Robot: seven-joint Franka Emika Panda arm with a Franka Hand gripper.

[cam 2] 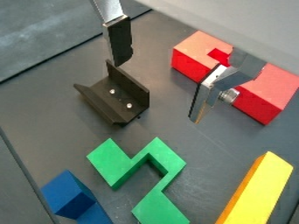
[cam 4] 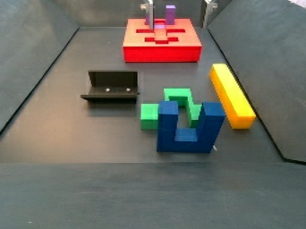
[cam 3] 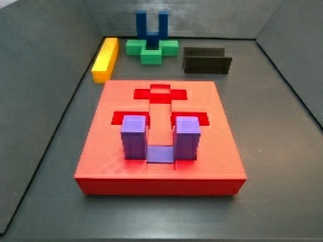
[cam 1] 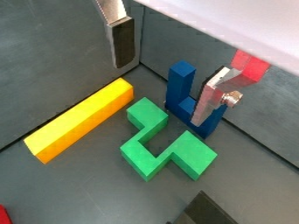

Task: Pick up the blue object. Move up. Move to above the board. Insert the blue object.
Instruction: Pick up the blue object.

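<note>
The blue object [cam 4: 188, 125] is a dark blue U-shaped block. It stands on the floor with both prongs up, next to the green block, and also shows in a side view [cam 3: 151, 24]. In a wrist view the blue object [cam 1: 181, 87] appears between the fingers, and in a wrist view the blue object [cam 2: 70, 197] sits far off at the corner. My gripper [cam 1: 165, 94] hangs open well above the floor with nothing between its fingers. The gripper [cam 2: 156, 89] is over the green block, short of the board [cam 3: 127, 104], a big red slab. Silver fingertips [cam 4: 149, 9] show at the frame's upper edge.
A purple U-shaped block [cam 3: 154, 137] sits in the board's near recess. A green zigzag block [cam 4: 167, 103] lies close to the blue object, with a yellow bar [cam 4: 232, 92] beside them. The dark fixture [cam 4: 110, 88] stands off to one side of them. Grey walls ring the floor.
</note>
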